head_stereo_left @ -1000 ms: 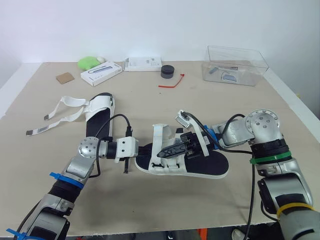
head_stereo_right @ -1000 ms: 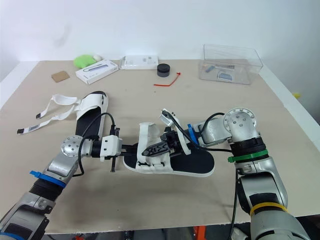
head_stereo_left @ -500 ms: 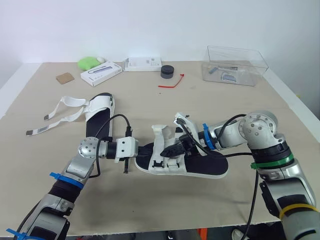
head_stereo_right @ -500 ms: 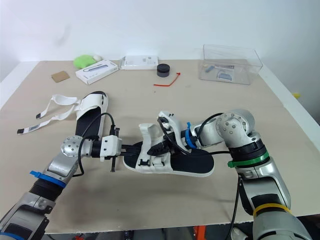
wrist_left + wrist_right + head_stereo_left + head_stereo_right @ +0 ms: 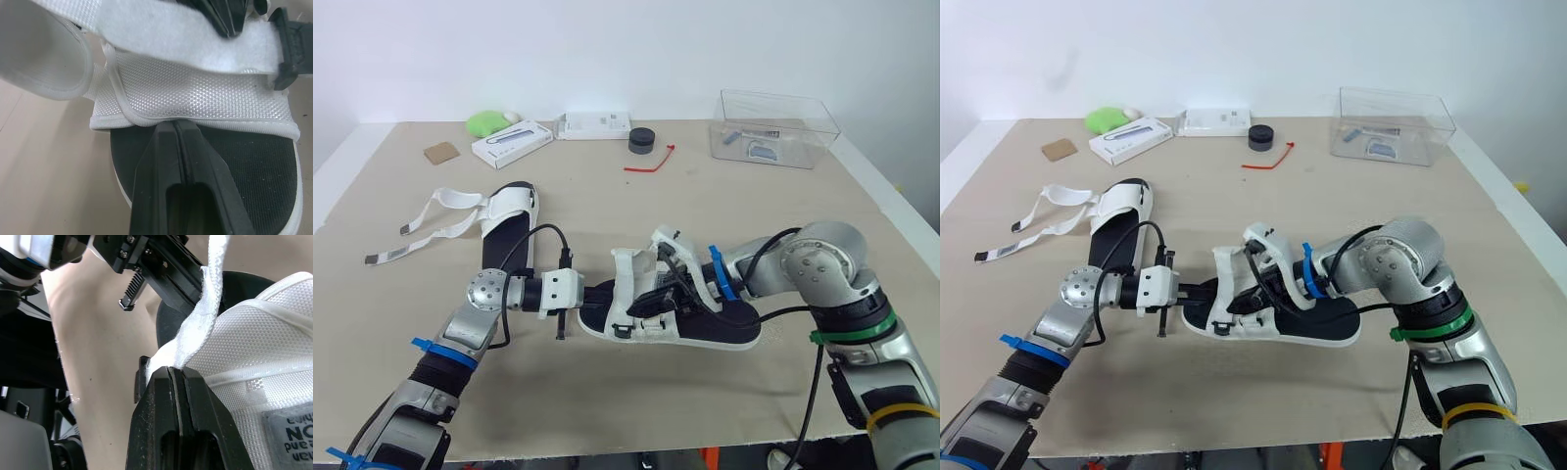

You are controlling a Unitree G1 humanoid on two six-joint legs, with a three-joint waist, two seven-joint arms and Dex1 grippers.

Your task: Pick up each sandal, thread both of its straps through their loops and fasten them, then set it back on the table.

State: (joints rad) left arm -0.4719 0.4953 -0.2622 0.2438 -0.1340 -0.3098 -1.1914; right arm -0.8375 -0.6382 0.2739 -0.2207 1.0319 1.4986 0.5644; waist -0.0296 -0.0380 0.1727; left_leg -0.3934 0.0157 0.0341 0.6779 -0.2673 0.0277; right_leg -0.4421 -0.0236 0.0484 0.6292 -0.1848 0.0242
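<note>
Right forearm has rolled and dropped since a second ago, carrying the right tool [image 5: 175,371] lower and further across the near sandal [image 5: 710,331]; sandal and left arm hold the same place

State now:
- near sandal lies mid-desk, sole down on the desk [image 5: 724,225], between the two arms
- right tool: fingers pressed together on a white strap [image 5: 211,293], which comes out from between them
- left tool [image 5: 172,126]: fingers closed, tips at the hem of the mesh band [image 5: 195,98] over the black footbed [image 5: 244,161]; appears to pinch that hem
- far sandal [image 5: 509,223] lies flat well to the robot's left, its straps loose on the desk, untouched

Handling judgement:
- sandal looks light; the sole is probably semi-stiff foam, so it should slide or tip under a sideways pull unless pinned
- strap is soft webbing, limp, folds under its own weight; best taken near the free end so the tip can be steered into the loop
- mesh band is thin and pliable, a weak anchor; the sole edge would brace better
- risk: strap twisting or slipping out of a thin pinch
</note>
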